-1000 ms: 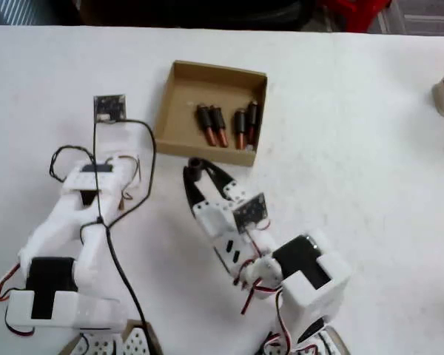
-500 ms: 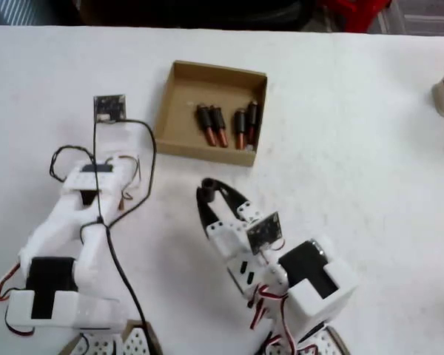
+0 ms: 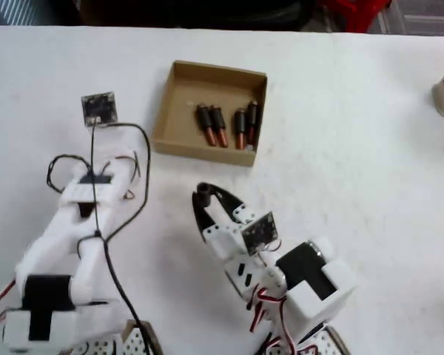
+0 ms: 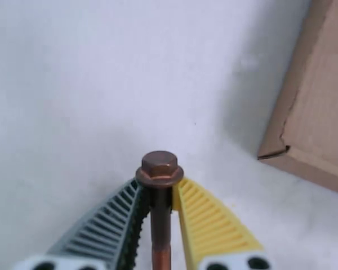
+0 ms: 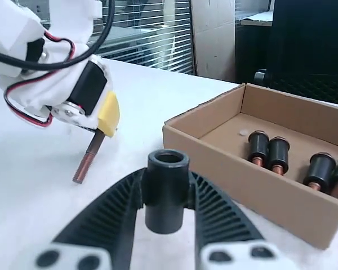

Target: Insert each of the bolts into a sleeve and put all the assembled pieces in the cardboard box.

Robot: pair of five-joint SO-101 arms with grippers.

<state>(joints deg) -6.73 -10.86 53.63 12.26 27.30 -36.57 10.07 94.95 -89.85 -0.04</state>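
Left hand (image 4: 159, 185) is clamped on a copper bolt (image 4: 159, 167), pinching the shank just under the hex head. The threaded end slants down, low over the worktop (image 4: 73, 67); I can't tell whether the tip touches. Right hand (image 5: 167, 183) is closed round a black sleeve (image 5: 167, 197), which stands upright with its bore facing up, just in front of the cardboard box (image 5: 242, 169). Four assembled pieces (image 5: 293, 154) lie side by side in the box, so I judge this the last pair, with mating not yet done.

Here's what worries me. Bolt and sleeve sit apart and their axes don't match: the bolt tilts while the sleeve's mouth opens straight up. If I bring them together like this, the tip likely catches the sleeve's rim and levers it out of the ribbed fingers. My hold on the bolt is up by the head, so any side push at the tip could pivot it in the grip. That low tip could also drag on the worktop, and a careless swing of the right hand could shove the box.
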